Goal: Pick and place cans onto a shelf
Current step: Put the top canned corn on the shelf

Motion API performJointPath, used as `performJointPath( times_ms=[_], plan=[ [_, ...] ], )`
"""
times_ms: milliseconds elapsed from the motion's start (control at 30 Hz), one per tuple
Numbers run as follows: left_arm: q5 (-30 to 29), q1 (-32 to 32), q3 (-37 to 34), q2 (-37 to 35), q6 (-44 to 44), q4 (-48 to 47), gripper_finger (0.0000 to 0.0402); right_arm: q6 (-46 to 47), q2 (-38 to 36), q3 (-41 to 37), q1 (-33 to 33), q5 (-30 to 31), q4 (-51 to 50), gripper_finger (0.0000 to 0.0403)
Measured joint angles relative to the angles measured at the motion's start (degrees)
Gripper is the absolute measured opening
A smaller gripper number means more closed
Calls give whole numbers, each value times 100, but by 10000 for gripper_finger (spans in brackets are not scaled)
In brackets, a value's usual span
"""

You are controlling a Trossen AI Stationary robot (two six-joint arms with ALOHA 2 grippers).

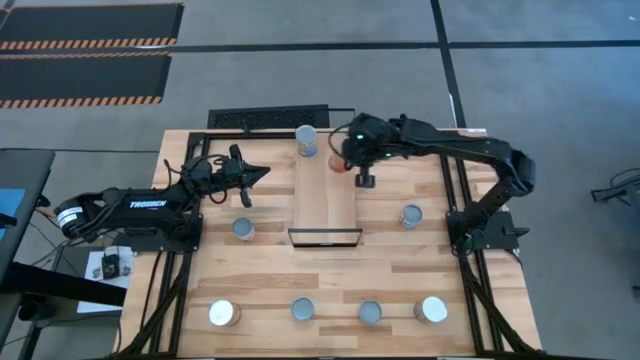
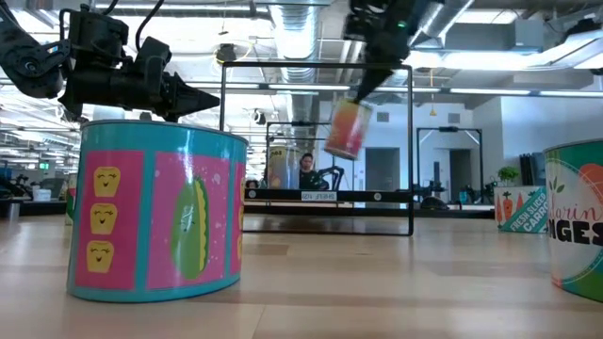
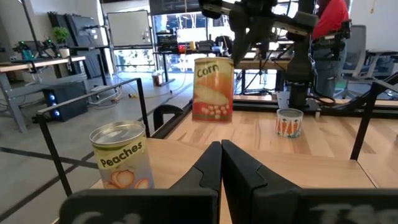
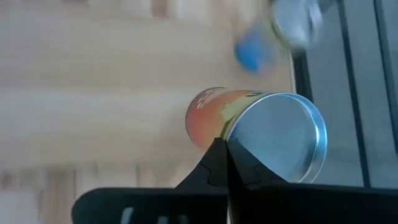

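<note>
Above the far end of the shelf (image 1: 325, 200), the right gripper (image 1: 343, 160) pinches the rim of a corn can (image 3: 212, 89), hanging it tilted in mid-air; the left gripper (image 1: 262, 172), fingers closed and empty, waits beside the shelf.

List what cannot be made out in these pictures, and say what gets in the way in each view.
- Low view: the corn can is blurred, so its label is unreadable.
- Right wrist view: the right tool covers its own contact with that can's rim, so a grip cannot be confirmed.
- Right wrist view: a blue can beyond is blurred.
- Low view: the oranges can is cut off by the right edge; the pink-and-teal can hides what stands behind it.
</note>
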Motion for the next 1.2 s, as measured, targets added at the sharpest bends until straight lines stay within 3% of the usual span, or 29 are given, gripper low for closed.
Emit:
performJointPath(
  times_ms=[300, 533, 1200],
  plan=[
    [-11, 0, 0, 0, 2, -8, 0, -631, 1553, 1545, 202, -149, -206, 4],
    [-2, 0, 0, 0, 2, -13, 0, -980, 2316, 2237, 201, -150, -369, 3],
    [3, 0, 0, 0, 1, -49, 0, -1191, 2544, 2396, 266, -285, -237, 8]
  ],
)
